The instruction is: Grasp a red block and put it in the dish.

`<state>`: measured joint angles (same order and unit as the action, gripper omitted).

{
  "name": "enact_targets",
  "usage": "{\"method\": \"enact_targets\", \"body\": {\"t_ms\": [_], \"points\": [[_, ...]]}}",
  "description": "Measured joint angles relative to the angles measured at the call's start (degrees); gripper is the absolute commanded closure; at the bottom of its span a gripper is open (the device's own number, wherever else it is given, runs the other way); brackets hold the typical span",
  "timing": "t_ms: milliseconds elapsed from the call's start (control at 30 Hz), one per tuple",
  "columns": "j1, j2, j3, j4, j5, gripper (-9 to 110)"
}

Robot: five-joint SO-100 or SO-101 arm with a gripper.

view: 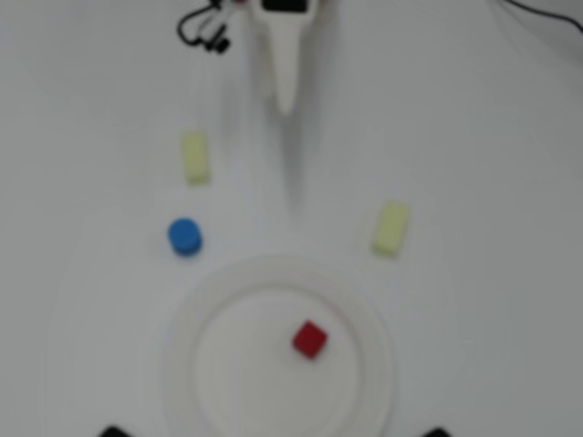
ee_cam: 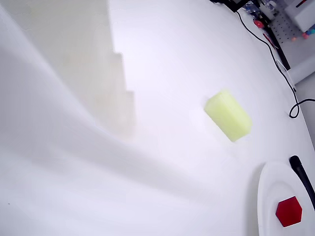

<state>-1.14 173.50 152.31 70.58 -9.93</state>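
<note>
The red block [view: 310,340] lies inside the dish [view: 179,364], right of its middle; this white plate sits at the bottom centre of the overhead view. In the wrist view the red block [ee_cam: 289,211] shows on the dish [ee_cam: 268,196] at the bottom right corner. My gripper [view: 287,102] hangs at the top centre of the overhead view, far from the dish. It tapers to a single narrow tip and looks shut with nothing in it. A pale, blurred finger [ee_cam: 88,64] fills the left of the wrist view.
A blue cylinder [view: 185,237] stands left of and above the dish. Two pale yellow blocks [view: 195,157] [view: 390,228] lie on either side; one yellow block [ee_cam: 228,115] shows in the wrist view. Black cables [view: 205,27] [ee_cam: 275,64] lie near the arm's base. A black rod [ee_cam: 301,174] crosses the dish rim.
</note>
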Motion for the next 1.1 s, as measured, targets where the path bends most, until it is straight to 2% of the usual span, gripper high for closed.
{"method": "enact_targets", "body": {"t_ms": [233,533,767,1100], "points": [[-0.2,5.3,13.8,-0.4,2.1,64],[-8.0,13.5,23.0,4.1,4.5,76],[-8.7,13.6,23.1,4.9,5.4,101],[-8.7,13.6,23.2,5.0,6.6,101]]}}
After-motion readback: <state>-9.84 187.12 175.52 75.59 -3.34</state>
